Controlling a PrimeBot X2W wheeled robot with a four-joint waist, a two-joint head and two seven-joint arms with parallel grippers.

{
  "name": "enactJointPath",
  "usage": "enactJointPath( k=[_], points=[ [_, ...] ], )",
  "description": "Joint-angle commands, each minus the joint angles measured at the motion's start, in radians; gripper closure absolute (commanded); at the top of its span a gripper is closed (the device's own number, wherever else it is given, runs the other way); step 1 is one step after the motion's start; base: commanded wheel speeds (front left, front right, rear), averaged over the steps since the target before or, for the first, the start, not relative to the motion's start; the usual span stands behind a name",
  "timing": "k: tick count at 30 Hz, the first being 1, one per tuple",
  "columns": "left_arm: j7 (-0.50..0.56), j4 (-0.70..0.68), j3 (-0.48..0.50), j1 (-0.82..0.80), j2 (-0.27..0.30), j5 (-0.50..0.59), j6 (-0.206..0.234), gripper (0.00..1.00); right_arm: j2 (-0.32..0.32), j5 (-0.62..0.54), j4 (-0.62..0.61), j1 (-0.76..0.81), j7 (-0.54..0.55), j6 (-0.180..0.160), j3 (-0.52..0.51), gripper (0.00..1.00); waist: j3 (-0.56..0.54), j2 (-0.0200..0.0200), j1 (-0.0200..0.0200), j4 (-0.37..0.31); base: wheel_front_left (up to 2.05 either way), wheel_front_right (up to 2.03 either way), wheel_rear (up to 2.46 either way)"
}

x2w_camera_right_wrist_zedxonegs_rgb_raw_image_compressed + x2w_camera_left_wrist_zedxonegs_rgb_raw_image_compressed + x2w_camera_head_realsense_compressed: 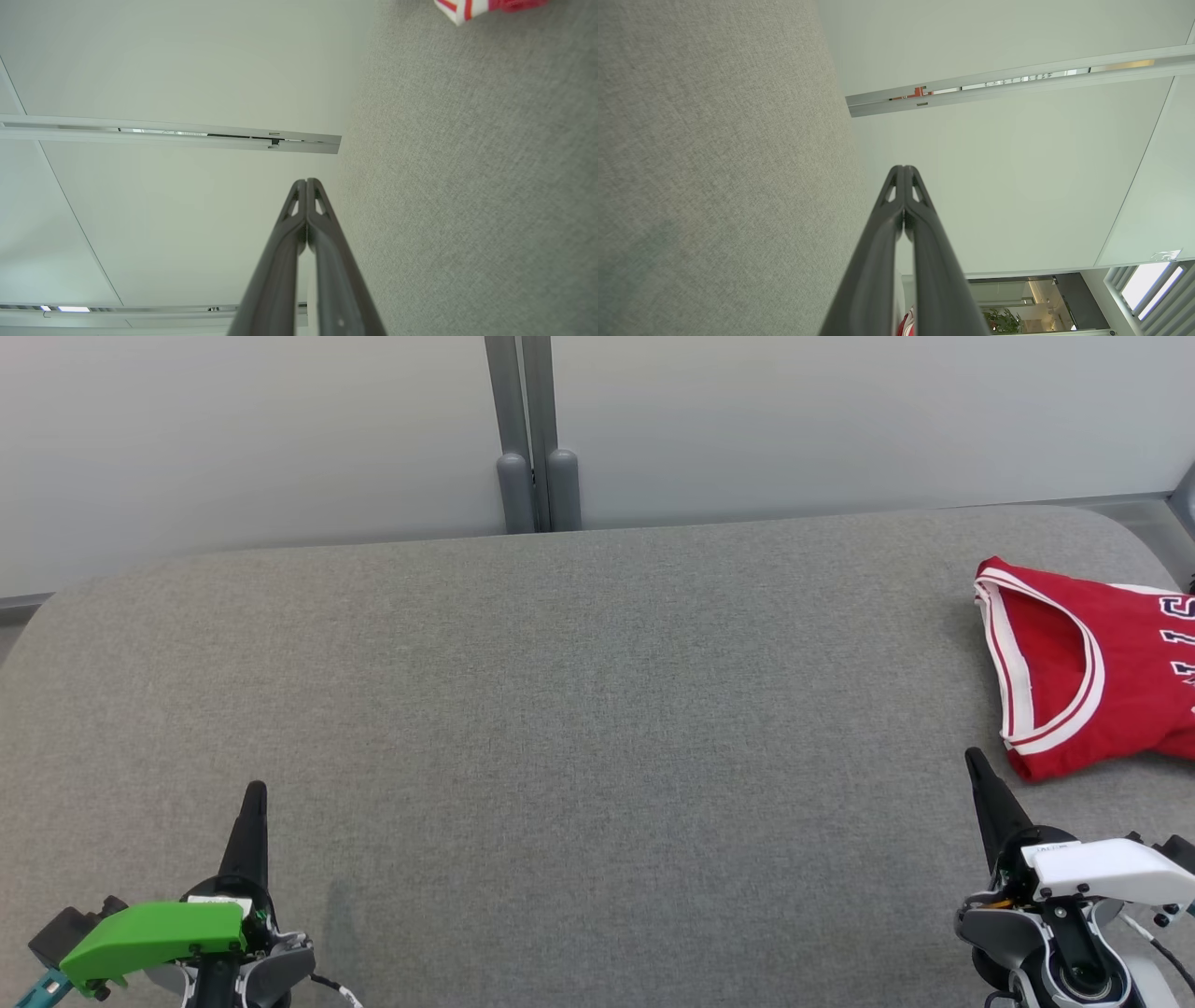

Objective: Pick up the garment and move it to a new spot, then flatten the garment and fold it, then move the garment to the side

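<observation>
- Red sleeveless garment with white trim [1111, 672] lies at the upper right of the head view, cut off by the right edge of the frame.
- Its white-banded opening faces the left of the frame, and the part I can see runs left to right, tilted slightly downward toward the right. White letters on it sit sideways at the right edge.
- In the right wrist view, a red and white corner of it [486, 7] shows at the top right.
- My left gripper [254, 791] is at the lower left of the head view, its two dark fingers pressed together into one point and holding nothing. The left wrist view shows its tips [903, 169] meeting with no gap.
- My right gripper [974, 758] is at the lower right, also clenched and empty, with its tip near the garment's lower left corner but apart from it. Its own wrist view shows the fingers [307, 182] closed tip to tip.
- Both grippers hover over a grey woven fabric surface [560, 709] with rounded far corners. The garment rests flat on it.
- Behind it stand pale frosted wall panels [233, 429], joined at a grey upright post [532, 429] in the top centre.
</observation>
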Motion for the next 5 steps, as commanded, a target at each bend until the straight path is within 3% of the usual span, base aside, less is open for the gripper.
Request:
enactJointPath(
  k=[1, 5],
  points=[
    [0.005, -0.005, 0.006, -0.022, 0.007, -0.018, -0.006, 1.00, -0.001, 0.022, 0.000, -0.012, 0.007, 0.000, -0.003, 1.00, 0.000, 0.0000, 0.0000, 0.000, 0.00, 0.00, 0.00],
    [0.012, -0.005, 0.009, -0.027, 0.008, -0.048, -0.008, 1.00, 0.000, 0.051, 0.001, -0.017, 0.016, 0.000, -0.005, 1.00, 0.000, 0.0000, 0.0000, 0.000, 0.00, 0.00, 0.00]
  ],
)
